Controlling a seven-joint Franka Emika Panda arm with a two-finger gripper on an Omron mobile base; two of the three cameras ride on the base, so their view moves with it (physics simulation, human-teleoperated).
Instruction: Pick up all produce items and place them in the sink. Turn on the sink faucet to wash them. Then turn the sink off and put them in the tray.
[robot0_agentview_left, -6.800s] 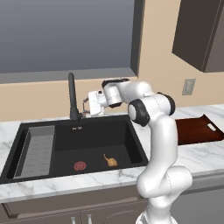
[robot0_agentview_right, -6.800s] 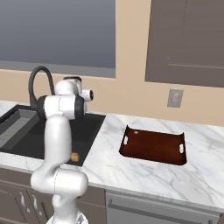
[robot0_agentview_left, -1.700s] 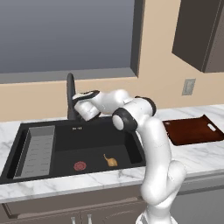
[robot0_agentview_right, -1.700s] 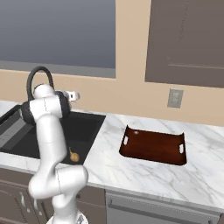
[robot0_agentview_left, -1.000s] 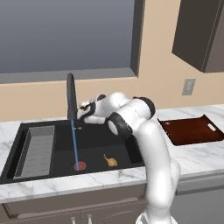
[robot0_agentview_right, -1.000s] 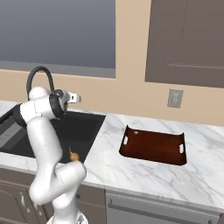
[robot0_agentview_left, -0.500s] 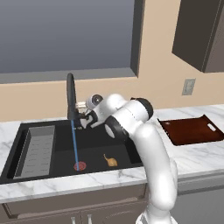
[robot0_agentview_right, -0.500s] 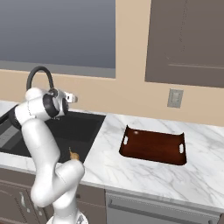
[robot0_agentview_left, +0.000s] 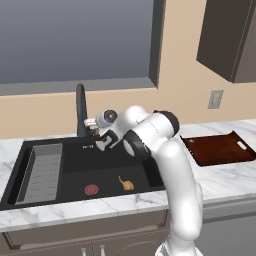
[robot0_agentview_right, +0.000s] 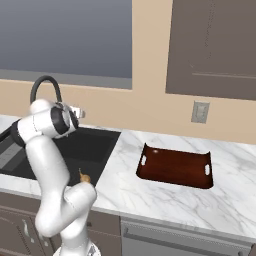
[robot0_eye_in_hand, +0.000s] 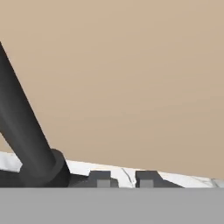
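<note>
Left base view: my gripper (robot0_agentview_left: 95, 134) sits right by the bottom of the sink faucet (robot0_agentview_left: 80, 107), and the little brown onion (robot0_agentview_left: 127, 184) lies in the sink (robot0_agentview_left: 15, 175). Right base view: the tray (robot0_agentview_right: 176, 167) waits on the counter. Hand view: my fingertips (robot0_eye_in_hand: 100, 178) sit close together, holding nothing

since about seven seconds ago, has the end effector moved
Yes. In the left base view the end effector has dropped and swung left toward the sink faucet; it was to the faucet's right at mid-height, and now sits by its base.
</note>
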